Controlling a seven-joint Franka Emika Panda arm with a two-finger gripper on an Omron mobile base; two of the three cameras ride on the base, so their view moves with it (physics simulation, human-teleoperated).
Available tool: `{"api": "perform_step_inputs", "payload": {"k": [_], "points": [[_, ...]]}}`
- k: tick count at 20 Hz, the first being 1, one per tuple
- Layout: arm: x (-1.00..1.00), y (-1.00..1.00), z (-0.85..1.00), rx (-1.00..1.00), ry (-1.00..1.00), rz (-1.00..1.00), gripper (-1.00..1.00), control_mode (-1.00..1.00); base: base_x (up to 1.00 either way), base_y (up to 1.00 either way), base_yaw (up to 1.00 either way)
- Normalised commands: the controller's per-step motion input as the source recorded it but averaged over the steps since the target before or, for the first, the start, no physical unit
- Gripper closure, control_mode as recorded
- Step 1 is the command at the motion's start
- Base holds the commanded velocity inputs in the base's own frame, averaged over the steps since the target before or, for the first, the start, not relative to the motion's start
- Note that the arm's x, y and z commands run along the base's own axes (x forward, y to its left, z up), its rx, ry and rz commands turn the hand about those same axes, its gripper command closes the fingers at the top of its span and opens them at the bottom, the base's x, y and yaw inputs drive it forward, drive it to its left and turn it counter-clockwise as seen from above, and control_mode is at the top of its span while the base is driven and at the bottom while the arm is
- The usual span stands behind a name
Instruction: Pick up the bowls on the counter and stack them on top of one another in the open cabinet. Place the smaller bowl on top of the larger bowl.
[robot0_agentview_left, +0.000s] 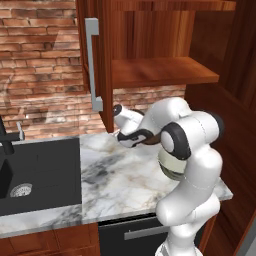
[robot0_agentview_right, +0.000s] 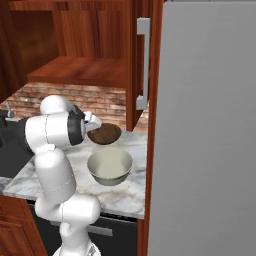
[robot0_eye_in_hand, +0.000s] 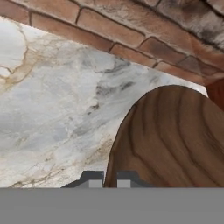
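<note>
On the white marble counter (robot0_agentview_left: 115, 170), left base view first: grey and tan veins run all over the slab, and a matte black sink (robot0_agentview_left: 35, 172) is sunk into its left side. Rough red brick wall (robot0_agentview_left: 40, 75) behind, reddish-brown wooden cabinet (robot0_agentview_left: 165, 70) above with its door swung open and a long grey bar handle (robot0_agentview_left: 93, 65) on it. The arm folds over the counter, and a bit of the larger bowl (robot0_agentview_left: 170, 169) peeks out pale behind the elbow.

Right base view is clearer. The smaller bowl (robot0_agentview_right: 105, 133), shallow, dark and wood-like, sits near the brick wall, with the gripper (robot0_agentview_right: 92, 123) at its left rim. The deep cream bowl sits on the marble just in front of it, smooth inside. A flat grey panel (robot0_agentview_right: 205, 130) stands on the right.

Hand view: curved wood grain fills the lower right, marble and brick beyond. The finger tips (robot0_eye_in_hand: 92, 178) sit nearly together, clamped on the brown bowl's rim.
</note>
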Motion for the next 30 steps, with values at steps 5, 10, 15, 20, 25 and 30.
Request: {"api": "perform_step_inputs", "payload": {"k": [5,10,15,20,25,30], "points": [[-0.28,0.06,0.32,-0.07,0.0,0.0,1.0,-1.0,0.0,0.0,0.0],[-0.37,0.0,0.33,-0.06,0.0,0.0,1.0,-1.0,0.0,0.0,0.0],[-0.37,0.0,0.29,-0.05,0.0,0.0,1.0,-1.0,0.0,0.0,0.0],[-0.39,-0.02,0.16,-0.04,0.0,0.0,1.0,-1.0,0.0,0.0,0.0],[-0.36,-0.21,0.08,-0.01,0.0,0.0,1.0,-1.0,0.0,0.0,0.0],[-0.33,-0.26,0.12,0.0,0.0,0.0,1.0,-1.0,0.0,0.0,0.0]]}}
